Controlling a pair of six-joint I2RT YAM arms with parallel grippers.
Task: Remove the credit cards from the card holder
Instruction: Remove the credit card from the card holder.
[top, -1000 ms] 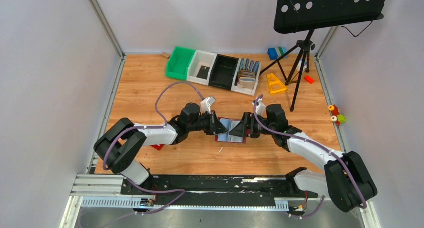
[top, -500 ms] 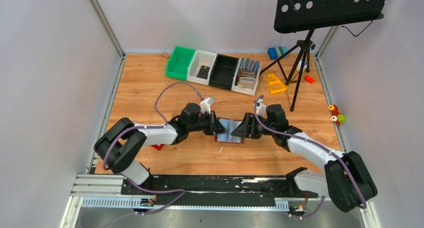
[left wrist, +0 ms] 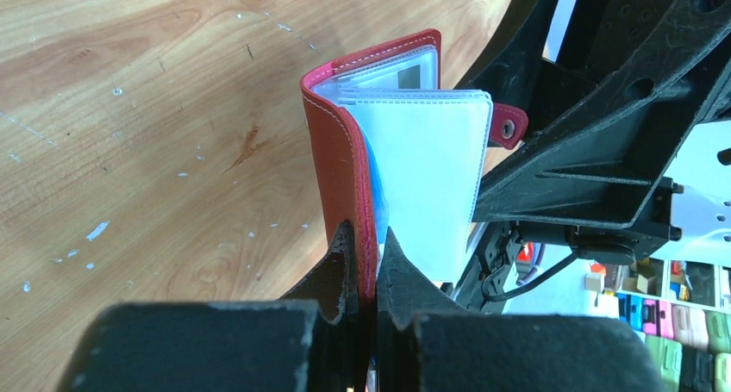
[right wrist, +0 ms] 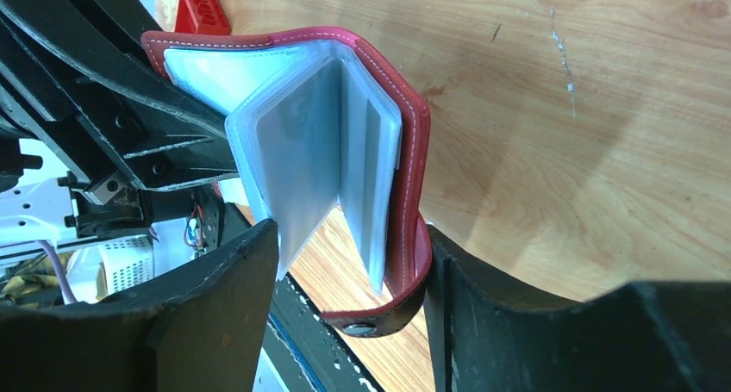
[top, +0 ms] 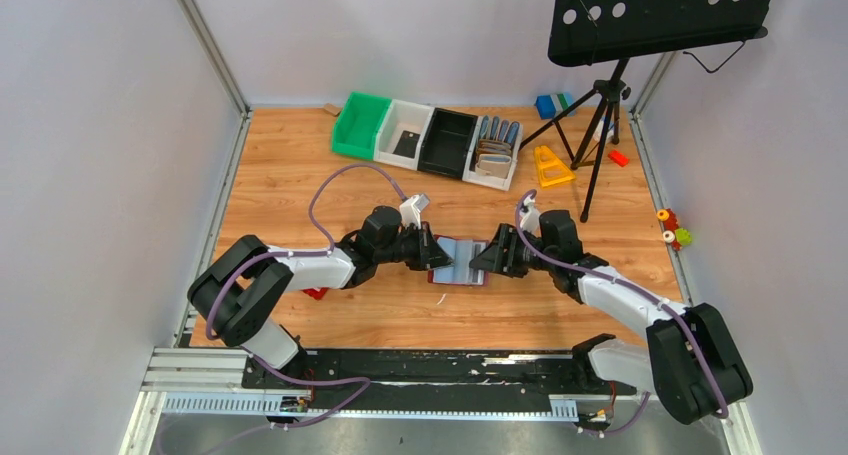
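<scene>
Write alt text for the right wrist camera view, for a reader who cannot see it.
A red card holder stands open, its clear plastic sleeves fanned out, between the right gripper's two black fingers, which stand apart on either side of it. The wooden table lies behind, and the left arm's black frame fills the left edge.
</scene>
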